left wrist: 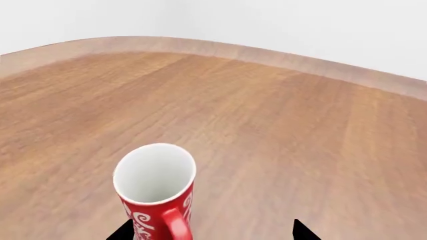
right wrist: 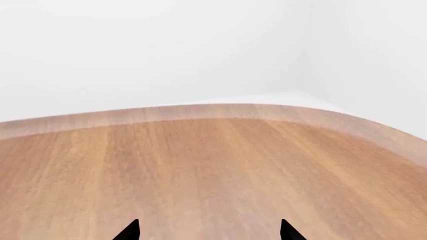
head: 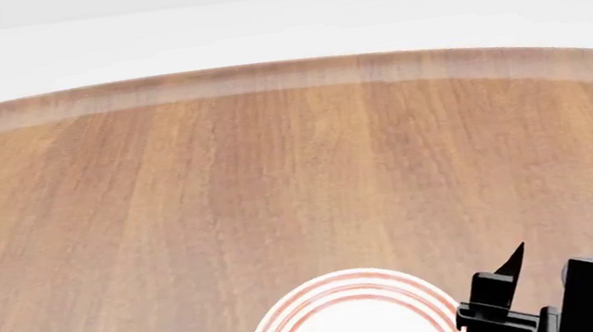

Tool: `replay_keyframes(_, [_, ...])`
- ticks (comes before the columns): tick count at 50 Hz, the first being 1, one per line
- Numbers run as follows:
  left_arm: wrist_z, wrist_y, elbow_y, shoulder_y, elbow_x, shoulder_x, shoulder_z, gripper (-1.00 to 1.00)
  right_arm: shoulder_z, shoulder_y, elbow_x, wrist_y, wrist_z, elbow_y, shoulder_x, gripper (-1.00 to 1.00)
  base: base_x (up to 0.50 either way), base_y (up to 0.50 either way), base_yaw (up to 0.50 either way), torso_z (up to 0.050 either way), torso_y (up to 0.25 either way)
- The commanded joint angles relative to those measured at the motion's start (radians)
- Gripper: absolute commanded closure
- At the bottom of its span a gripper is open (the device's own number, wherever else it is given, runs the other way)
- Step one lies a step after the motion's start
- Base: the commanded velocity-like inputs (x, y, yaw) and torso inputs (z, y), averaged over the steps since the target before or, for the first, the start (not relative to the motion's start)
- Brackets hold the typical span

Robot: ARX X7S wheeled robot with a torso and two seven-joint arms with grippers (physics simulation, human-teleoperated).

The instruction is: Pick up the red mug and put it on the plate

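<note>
Left wrist view: red mug (left wrist: 157, 192) upright at lower centre, between my spread left gripper (left wrist: 212, 231) tips (no contact visible). Head view: plate (head: 352, 319) bottom centre. Right gripper (right wrist: 208, 230) spread over bare table (right wrist: 200, 165).

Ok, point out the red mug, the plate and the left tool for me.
red mug (left wrist: 155, 176): left wrist view, white inside.
plate (head: 347, 281): head view, red-ringed rim.
left tool (left wrist: 212, 231): left wrist view, midway between the fingertips.
</note>
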Motion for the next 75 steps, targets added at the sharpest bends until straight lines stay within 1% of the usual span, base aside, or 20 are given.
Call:
replay_keyframes(1, [0.031,0.058,-0.167,-0.068,0.025,0.021,-0.019,-1.0,0.016,0.004,-0.017,-0.018,-0.023,0.025,-0.019,-1.0,0.0,0.0,0.0,0.0,0.0])
replay_keyframes(17, [0.049,0.134,-0.356,-0.142,0.026,0.015,-0.025,-1.0,0.01,0.004,-0.007,-0.019,-0.02,0.025,-0.016,-1.0,0.0,0.0,0.0,0.0,0.0])
replay_keyframes(42, [0.051,0.179,-0.522,-0.201,0.014,0.008,-0.04,-1.0,0.006,0.006,0.007,-0.031,-0.014,0.041,-0.012,-1.0,0.0,0.0,0.0,0.0,0.0])
replay_keyframes(60, [0.068,0.247,-0.678,-0.261,0.014,0.001,-0.044,-1.0,-0.003,0.008,0.01,-0.051,-0.014,0.069,-0.011,-1.0,0.0,0.0,0.0,0.0,0.0])
replay_keyframes(65, [0.084,0.289,-0.771,-0.296,0.02,-0.002,-0.042,-1.0,-0.006,0.01,0.011,-0.058,-0.014,0.08,-0.011,-1.0,0.0,0.0,0.0,0.0,0.0])
replay_keyframes(69, [0.088,0.3,-0.802,-0.308,0.021,-0.004,-0.042,-1.0,-0.008,0.01,0.013,-0.059,-0.013,0.08,-0.01,-1.0,0.0,0.0,0.0,0.0,0.0])
replay_keyframes(75, [0.099,0.344,-0.898,-0.343,0.023,-0.008,-0.046,-1.0,-0.011,0.012,0.015,-0.066,-0.014,0.09,-0.009,-1.0,0.0,0.0,0.0,0.0,0.0])
